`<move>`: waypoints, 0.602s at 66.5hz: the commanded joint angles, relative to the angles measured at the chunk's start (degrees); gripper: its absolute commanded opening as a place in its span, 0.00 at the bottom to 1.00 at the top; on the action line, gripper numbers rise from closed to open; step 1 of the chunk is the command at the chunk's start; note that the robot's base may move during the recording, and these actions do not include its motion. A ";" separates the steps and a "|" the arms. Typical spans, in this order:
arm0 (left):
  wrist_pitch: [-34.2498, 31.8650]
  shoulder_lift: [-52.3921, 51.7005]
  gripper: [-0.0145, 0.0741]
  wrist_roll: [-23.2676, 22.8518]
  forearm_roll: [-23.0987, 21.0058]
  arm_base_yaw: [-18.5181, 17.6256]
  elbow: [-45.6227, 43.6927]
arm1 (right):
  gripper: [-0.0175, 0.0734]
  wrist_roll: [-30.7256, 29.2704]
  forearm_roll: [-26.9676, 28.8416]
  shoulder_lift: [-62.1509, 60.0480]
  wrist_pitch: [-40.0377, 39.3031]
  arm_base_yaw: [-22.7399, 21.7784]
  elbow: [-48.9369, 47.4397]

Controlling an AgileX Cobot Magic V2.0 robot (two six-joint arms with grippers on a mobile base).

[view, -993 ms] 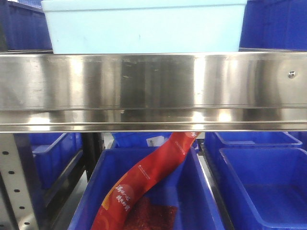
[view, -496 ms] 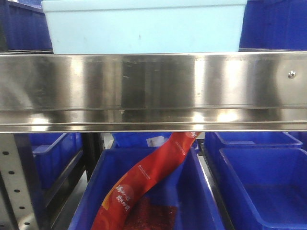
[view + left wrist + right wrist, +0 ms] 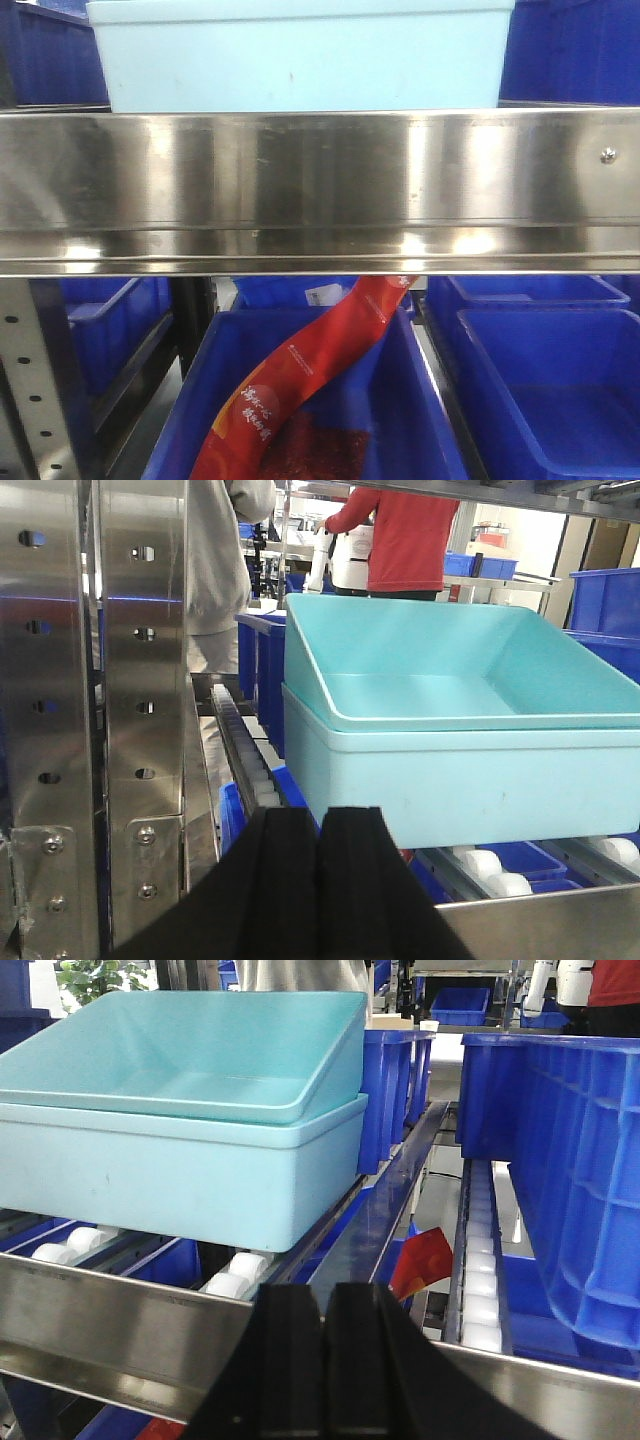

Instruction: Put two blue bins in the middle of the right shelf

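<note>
1. Currently, the two blue bins (image 3: 440, 750) sit nested, the upper one tilted inside the lower, on the white roller tracks (image 3: 235, 1275) of the right shelf (image 3: 320, 185), behind its steel front rail.
2. The left pincer (image 3: 318, 865) is pressed together, empty, just short of the bins.
3. The right pincer (image 3: 325, 1345) is likewise pressed together and empty.
4. Judgement: placement appears essentially done; only arm withdrawal likely remains. Whether this level is the middle one cannot be told.
</note>
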 commanded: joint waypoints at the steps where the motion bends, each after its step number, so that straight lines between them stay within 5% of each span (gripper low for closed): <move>1: -1.16 -0.20 0.04 -0.38 0.14 -0.06 0.14 | 0.01 -0.27 -0.63 -0.30 -1.39 -0.30 0.06; 18: -1.63 -0.20 0.04 -0.26 0.63 0.24 1.03 | 0.01 -0.27 -0.63 -0.30 -1.39 -0.30 0.06; 27: -1.63 -2.34 0.04 4.74 1.12 4.00 4.18 | 0.01 -0.27 -0.63 -0.30 -1.39 -0.30 0.06; 40: -4.29 -9.66 0.04 4.74 0.54 7.39 13.22 | 0.01 -0.27 -0.63 -0.30 -1.39 -0.30 0.06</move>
